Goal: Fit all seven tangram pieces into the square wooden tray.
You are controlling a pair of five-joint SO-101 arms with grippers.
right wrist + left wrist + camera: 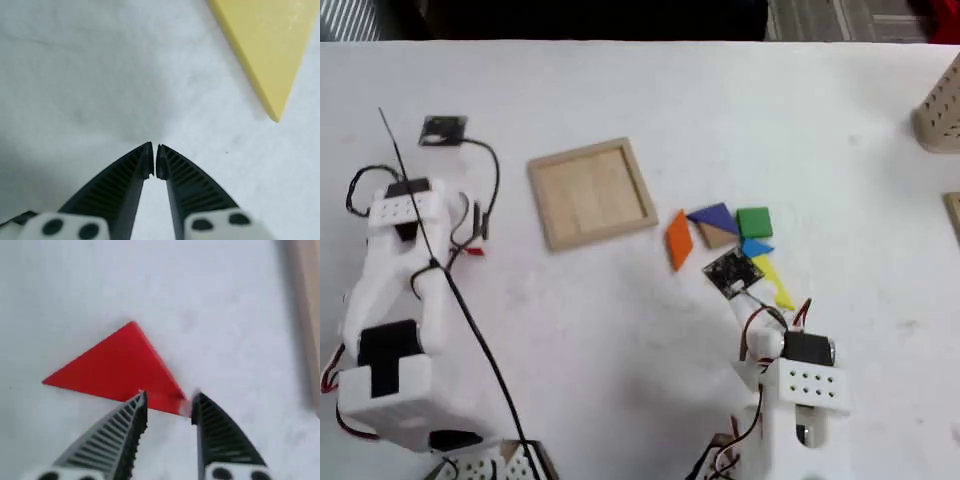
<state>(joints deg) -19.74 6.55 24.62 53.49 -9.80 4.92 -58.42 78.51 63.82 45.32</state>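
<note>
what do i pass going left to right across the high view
left arm → wooden tray → orange piece → purple triangle → green square → wooden block at the right edge

The wooden tray [592,193] lies in the middle of the table [650,100], with wide bare table on its far side and also on its near side, between the left arm [395,300] and the right arm [798,385]. On its right, only a narrow bare strip separates it from the orange piece [678,240], beyond which the other pieces [754,221] except the red one lie tightly together, the right arm's wrist hanging over the near part of this group. On its left, black cables [484,352] and a small black board [443,130] lie beside the left arm, and a wooden block with holes [940,110] stands at the far right edge.
</note>
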